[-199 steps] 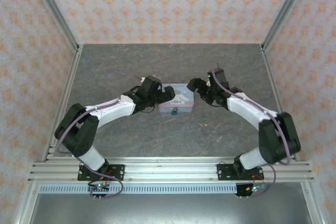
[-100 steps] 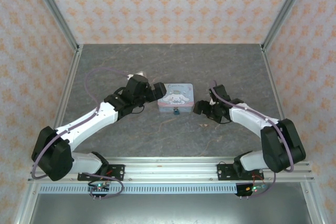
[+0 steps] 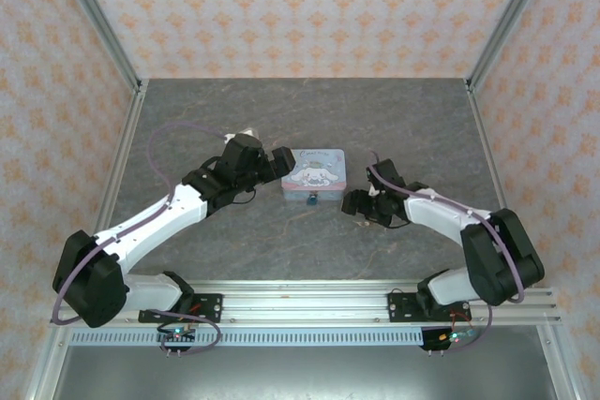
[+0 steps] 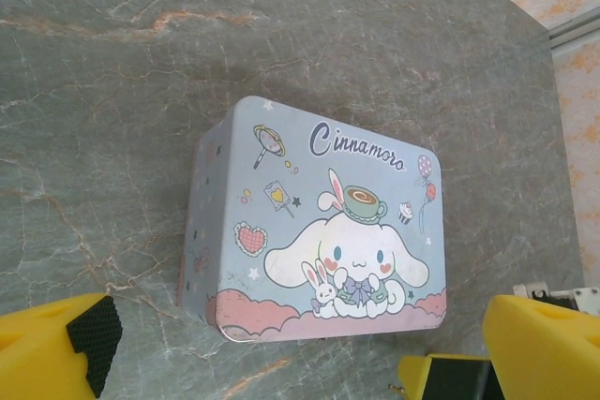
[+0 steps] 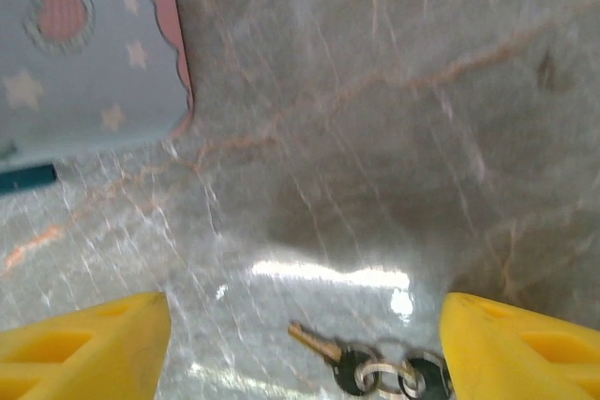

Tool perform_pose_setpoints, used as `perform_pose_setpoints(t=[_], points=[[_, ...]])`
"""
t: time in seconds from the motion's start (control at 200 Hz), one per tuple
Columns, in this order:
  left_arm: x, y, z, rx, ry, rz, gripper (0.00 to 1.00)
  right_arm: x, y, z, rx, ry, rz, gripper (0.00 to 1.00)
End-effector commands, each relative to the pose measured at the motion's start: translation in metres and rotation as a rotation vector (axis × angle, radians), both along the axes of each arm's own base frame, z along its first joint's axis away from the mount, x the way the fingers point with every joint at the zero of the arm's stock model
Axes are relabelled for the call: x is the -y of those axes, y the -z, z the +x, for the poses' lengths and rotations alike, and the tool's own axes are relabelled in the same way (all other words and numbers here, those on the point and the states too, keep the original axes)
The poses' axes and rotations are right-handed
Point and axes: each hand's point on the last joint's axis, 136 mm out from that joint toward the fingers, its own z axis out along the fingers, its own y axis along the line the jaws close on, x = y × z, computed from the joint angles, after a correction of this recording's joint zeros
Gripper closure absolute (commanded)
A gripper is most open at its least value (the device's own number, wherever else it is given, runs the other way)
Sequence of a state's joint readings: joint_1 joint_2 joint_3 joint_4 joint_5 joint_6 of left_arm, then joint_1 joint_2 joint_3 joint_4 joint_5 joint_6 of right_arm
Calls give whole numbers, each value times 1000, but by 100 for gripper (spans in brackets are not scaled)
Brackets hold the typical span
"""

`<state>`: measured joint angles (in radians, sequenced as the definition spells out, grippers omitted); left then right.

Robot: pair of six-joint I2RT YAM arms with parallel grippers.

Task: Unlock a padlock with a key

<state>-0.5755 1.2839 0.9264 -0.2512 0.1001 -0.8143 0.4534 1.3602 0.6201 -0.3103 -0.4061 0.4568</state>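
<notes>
One tin [image 3: 316,173] sits near the middle of the table [image 3: 234,110], well clear of all four edges. Its lid bears the only legible writing, "Cinnamoro" in dark script, above a white long-eared cartoon figure with a cup on its head, and one small rabbit. Hearts and stars dot the pale-blue lid.

One padlock [image 3: 312,200], tiny and teal, hangs at the tin's front wall, the side facing the table's near edge.

One key [image 5: 314,342] lies flat on the table just right of the tin's near right corner, its pale blade pointing towards the tin. Its dark head joins a small metal ring with a second dark round piece. Whether that is another key I cannot tell.

Two grippers are at work. The left gripper [image 4: 267,361] hovers at the tin's left side, its yellow jaws spread wide and holding nothing. The right gripper [image 5: 305,325] hangs low over the key, with its jaws apart. One finger stands on each side of the key, and neither touches it.
</notes>
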Motion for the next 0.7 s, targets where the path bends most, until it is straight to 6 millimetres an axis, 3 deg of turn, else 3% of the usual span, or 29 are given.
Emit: perform_pose_setpoints(t=[0.0,0.25,0.541,0.696], points=[[1,9,-1,-20,0,-1,0,1,1,-19,-43,12,3,26],[4,12,1,-25,7,-8,0,-8,-5,-31,-36,-16,-40,29],[3,15,0,-29,12,3,0,13,-22,-12,37,-71,-260,29],[4,17,1,-31,14,2,0,10,-15,-9,23,-168,-308,28]])
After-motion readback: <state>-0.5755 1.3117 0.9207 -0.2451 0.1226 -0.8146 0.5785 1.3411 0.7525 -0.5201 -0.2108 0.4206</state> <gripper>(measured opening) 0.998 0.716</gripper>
